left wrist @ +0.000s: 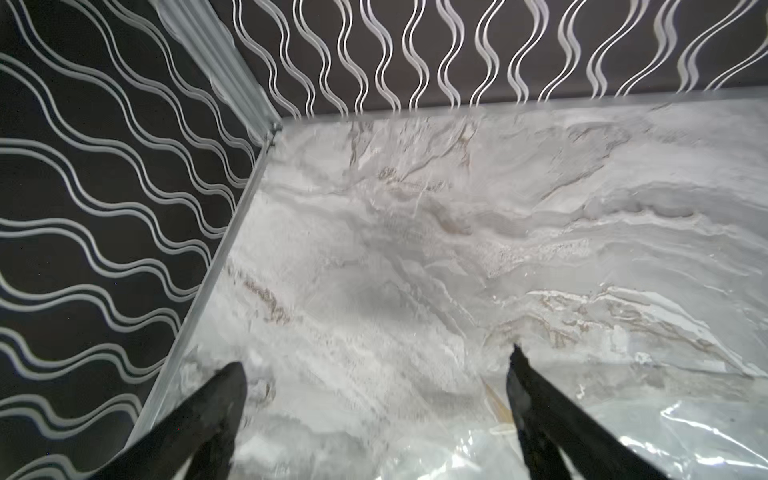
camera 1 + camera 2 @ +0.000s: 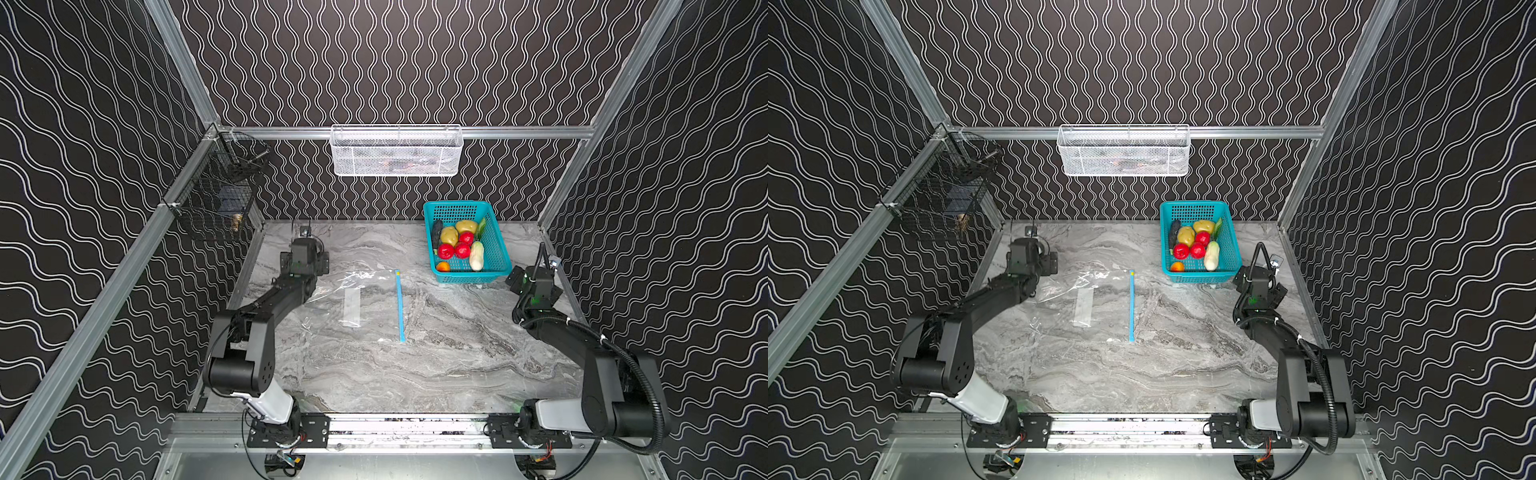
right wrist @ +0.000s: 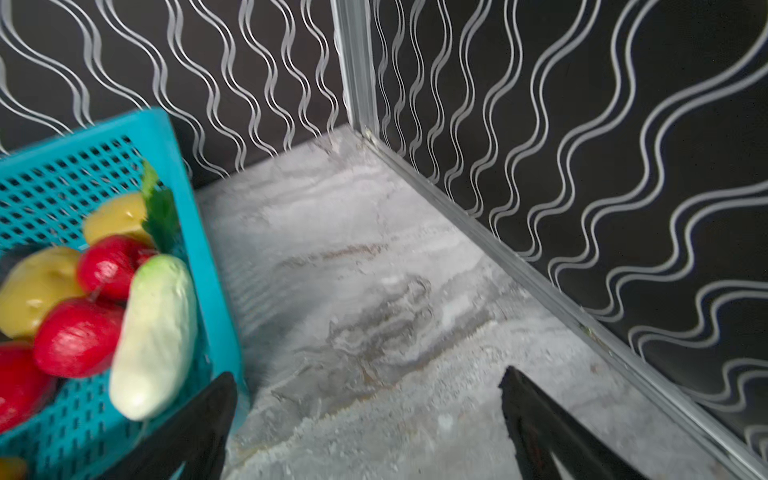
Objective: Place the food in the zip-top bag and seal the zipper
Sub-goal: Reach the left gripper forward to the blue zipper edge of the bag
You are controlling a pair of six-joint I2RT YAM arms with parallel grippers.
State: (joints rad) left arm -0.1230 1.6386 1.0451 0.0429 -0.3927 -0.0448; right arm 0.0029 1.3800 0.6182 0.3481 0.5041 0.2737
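0 items bagged: all the food (image 2: 457, 245) sits in the teal basket (image 2: 455, 204), far right; the zip-top bag (image 2: 374, 299) lies flat mid-table, empty (zipper (image 2: 400, 307) open or sealed, I cannot tell). My left gripper (image 1: 376, 365) and right gripper (image 3: 365, 376) are spread wide, holding nothing. Loading and sealing are both left.

No legible text; white label patch (image 2: 352, 306) on bag unreadable.
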